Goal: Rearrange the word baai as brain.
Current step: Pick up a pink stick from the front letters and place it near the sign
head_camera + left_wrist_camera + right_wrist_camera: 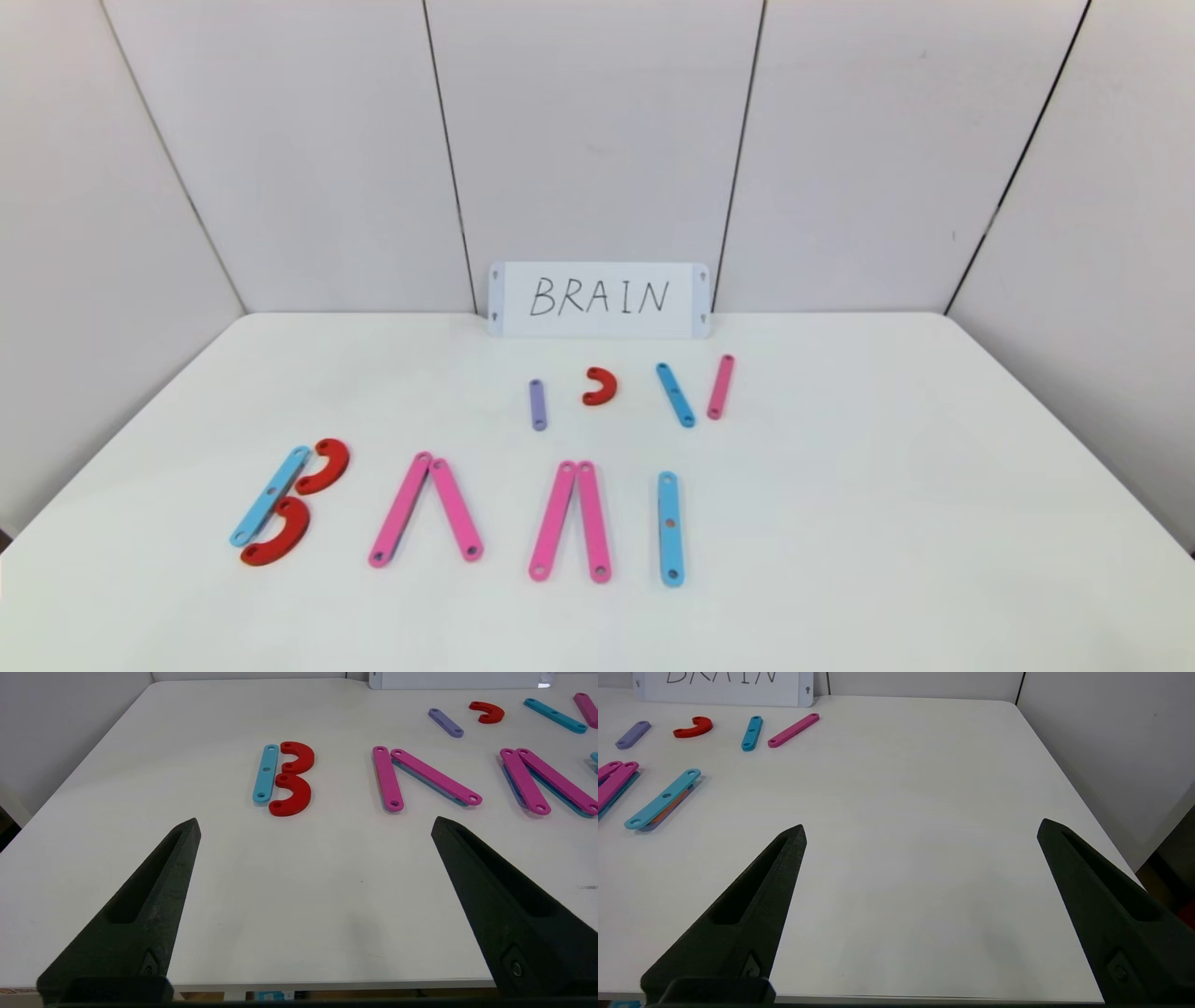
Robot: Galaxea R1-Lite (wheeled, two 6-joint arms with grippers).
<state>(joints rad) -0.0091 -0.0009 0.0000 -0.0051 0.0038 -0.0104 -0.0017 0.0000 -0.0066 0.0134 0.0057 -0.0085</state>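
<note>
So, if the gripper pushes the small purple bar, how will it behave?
The purple bar lies flat and thin on the smooth white table, so it would probably slide, not roll. It looks rigid and light. Its low edge may make gripping hard.

- From the head we look forward and down across the whole tabletop to the back wall.
- Each wrist camera sits low at the near edge, facing inward.
- Both wrist views share the far purple bar, and the other loose pieces beside it.
</note>
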